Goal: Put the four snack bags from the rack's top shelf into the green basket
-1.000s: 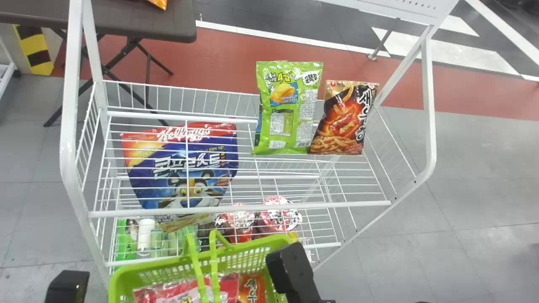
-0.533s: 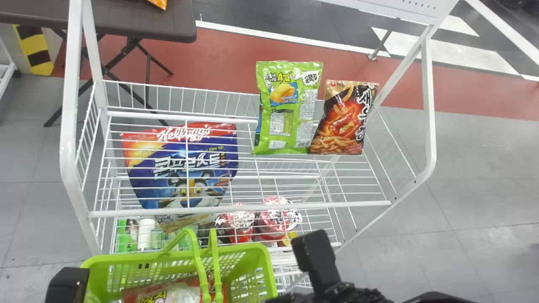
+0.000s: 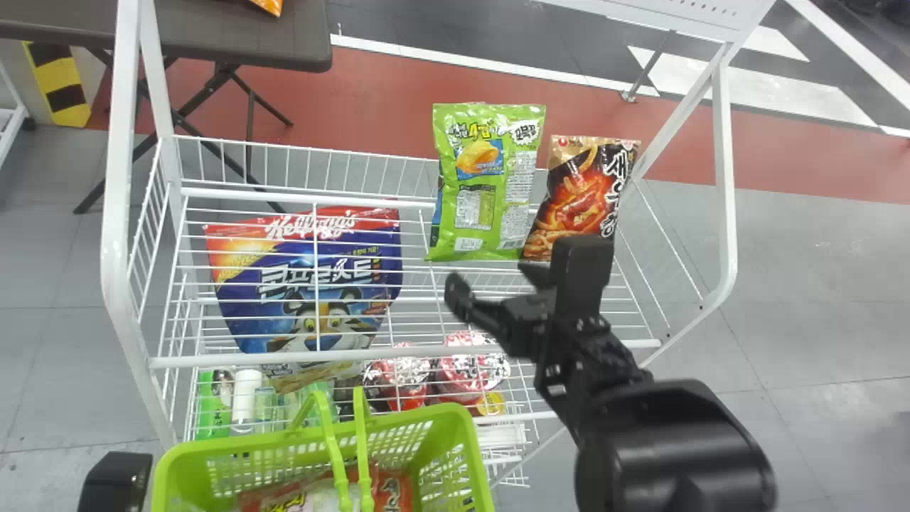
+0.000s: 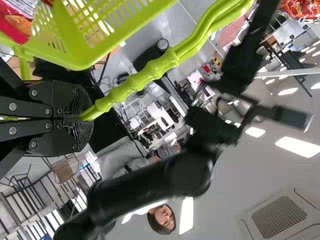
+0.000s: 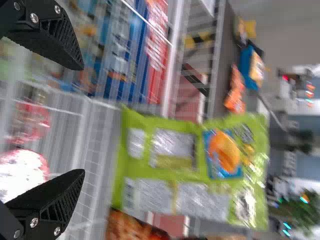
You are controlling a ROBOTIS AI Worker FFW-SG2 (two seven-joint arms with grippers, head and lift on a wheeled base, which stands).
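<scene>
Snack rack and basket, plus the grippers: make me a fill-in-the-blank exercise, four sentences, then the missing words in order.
The left gripper grips the basket by its ____. The right gripper is not shut but ____. In the head view, the dark bag stands to the ____ of the green bag. The colour of the rack is ____.
Missing words: handle; open; right; white.

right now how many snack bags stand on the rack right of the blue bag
2 visible on the top shelf: the green bag, and the dark bag just right of it. More may hide behind the green one.
</scene>
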